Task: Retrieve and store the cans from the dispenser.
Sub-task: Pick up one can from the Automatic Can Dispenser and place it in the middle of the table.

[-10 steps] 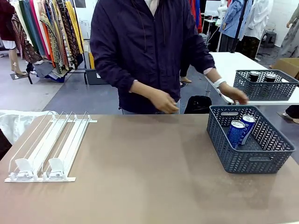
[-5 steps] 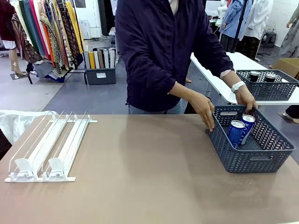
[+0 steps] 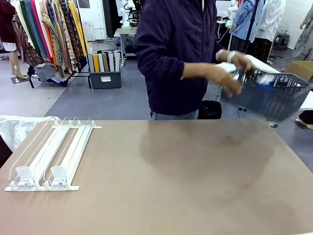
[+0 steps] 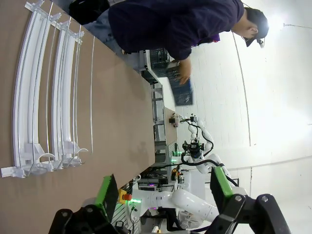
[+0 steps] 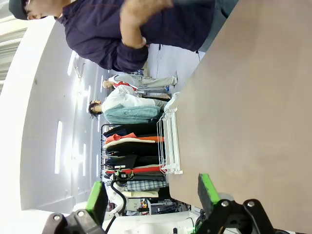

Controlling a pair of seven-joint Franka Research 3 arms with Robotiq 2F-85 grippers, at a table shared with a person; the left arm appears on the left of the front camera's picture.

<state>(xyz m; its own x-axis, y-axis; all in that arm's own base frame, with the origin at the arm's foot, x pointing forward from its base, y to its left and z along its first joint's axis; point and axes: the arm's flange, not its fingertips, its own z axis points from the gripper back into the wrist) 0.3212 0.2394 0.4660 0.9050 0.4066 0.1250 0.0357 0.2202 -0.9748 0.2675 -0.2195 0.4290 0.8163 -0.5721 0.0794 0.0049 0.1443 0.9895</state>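
The basket [image 3: 271,95] has left the table [image 3: 161,181]: half a second ago it sat at the far right corner with two blue cans inside, and now the person [image 3: 178,54] holds it up in the air off the table's far right edge, both of the person's hands [image 3: 230,73] at its left end. It is blurred with motion, and I cannot make out the cans within.

From the front, the dispenser [image 3: 51,154] lies at the far left of the table, where it was before, its white lanes running from far to near.

In the left wrist view, the left hand [image 4: 163,187] hangs above the table with its green-padded fingers [image 4: 106,190] spread wide and nothing between them. The dispenser [image 4: 41,102] lies beyond them on the brown surface. Farther off, the person [image 4: 175,24] holds the basket [image 4: 178,85] away from the table.

In the right wrist view, the right hand [image 5: 151,192] also has its fingers [image 5: 207,187] spread apart, gripping nothing, over bare table [image 5: 243,112]. The dispenser [image 5: 170,141] shows small at the table's far edge, and the person [image 5: 126,29] leans across the top of the picture.
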